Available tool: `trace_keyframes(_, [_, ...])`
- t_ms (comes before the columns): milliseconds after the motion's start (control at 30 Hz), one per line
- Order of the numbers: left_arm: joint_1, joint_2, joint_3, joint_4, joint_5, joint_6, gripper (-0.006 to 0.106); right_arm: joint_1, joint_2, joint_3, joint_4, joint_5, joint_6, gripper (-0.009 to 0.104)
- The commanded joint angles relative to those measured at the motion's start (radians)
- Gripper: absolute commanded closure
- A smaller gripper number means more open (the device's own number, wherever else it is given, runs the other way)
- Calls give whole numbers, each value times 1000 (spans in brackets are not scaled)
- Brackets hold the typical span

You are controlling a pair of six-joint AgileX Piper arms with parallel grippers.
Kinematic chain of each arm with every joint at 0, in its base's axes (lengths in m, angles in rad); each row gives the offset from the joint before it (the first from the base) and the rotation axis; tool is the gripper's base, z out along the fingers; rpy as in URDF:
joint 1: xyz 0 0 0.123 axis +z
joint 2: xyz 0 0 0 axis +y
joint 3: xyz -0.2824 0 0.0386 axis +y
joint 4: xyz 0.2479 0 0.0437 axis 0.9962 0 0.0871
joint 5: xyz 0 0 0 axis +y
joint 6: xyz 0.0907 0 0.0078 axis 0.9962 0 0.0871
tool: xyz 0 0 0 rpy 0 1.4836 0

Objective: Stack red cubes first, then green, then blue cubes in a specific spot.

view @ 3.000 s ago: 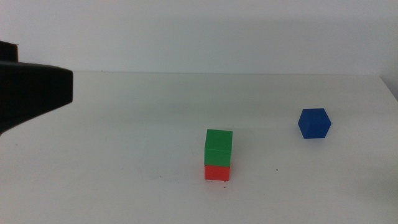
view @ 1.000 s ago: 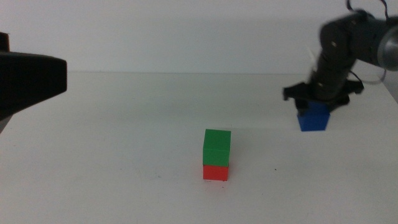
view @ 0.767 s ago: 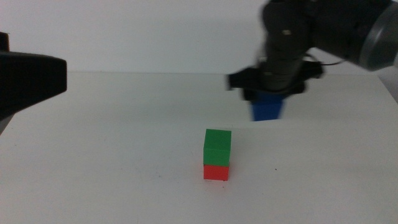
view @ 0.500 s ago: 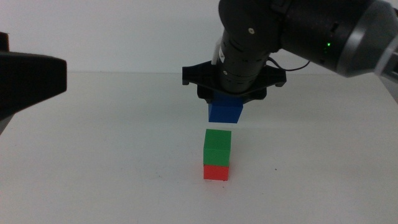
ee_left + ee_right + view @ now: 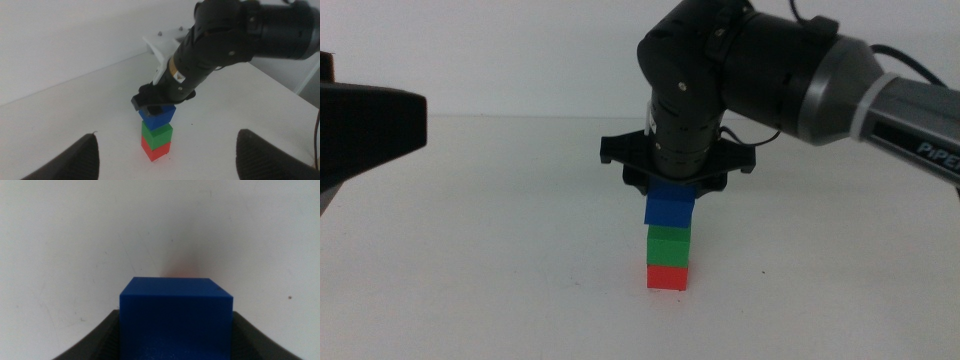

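Observation:
The red cube (image 5: 667,277) sits on the white table with the green cube (image 5: 668,243) squarely on top of it. The specific spot is hidden under this stack. The blue cube (image 5: 669,207) is directly on the green one, turned slightly askew, with its underside touching or nearly touching the green top. My right gripper (image 5: 671,192) comes down from above and is shut on the blue cube (image 5: 176,311), which fills the gap between its jaws. The left gripper (image 5: 168,135) hangs back at the table's left side, open and wide, facing the three-cube stack (image 5: 156,131).
The right arm's thick dark wrist (image 5: 720,70) and forearm (image 5: 900,100) reach over the table's middle and right. The left arm's dark body (image 5: 365,130) fills the left edge. A tiny dark scuff (image 5: 764,272) marks the table right of the stack.
The right gripper picked the blue cube off the table's right side, carried it left over the stack, and lowered it onto the green cube. The left arm stayed put.

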Motion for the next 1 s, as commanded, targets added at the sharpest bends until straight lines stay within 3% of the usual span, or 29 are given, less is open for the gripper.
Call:
trace_keyframes(0, [3, -2, 3, 1, -14, 0, 7, 4, 3, -7, 4, 7, -2, 76])
trace_keyframes(533, [3, -2, 3, 1, -14, 0, 7, 6, 5, 49, -11, 7, 0, 76])
trace_keyframes(567, [3, -2, 3, 1, -14, 0, 7, 6, 5, 49, -11, 7, 0, 72])
trace_keyframes(600, [3, -2, 3, 1, -14, 0, 7, 6, 20, 49, -3, 7, -4, 41])
trace_keyframes(700, [3, -2, 3, 1, -14, -2, 7, 6, 20, 49, -10, 7, -12, 19])
trace_keyframes(800, [3, -2, 3, 1, -14, -2, 7, 6, 20, 49, -17, -28, -29, 10])
trace_keyframes(967, [3, -2, 3, 1, -14, 1, 7, 14, -86, 46, -5, -30, -47, 10])
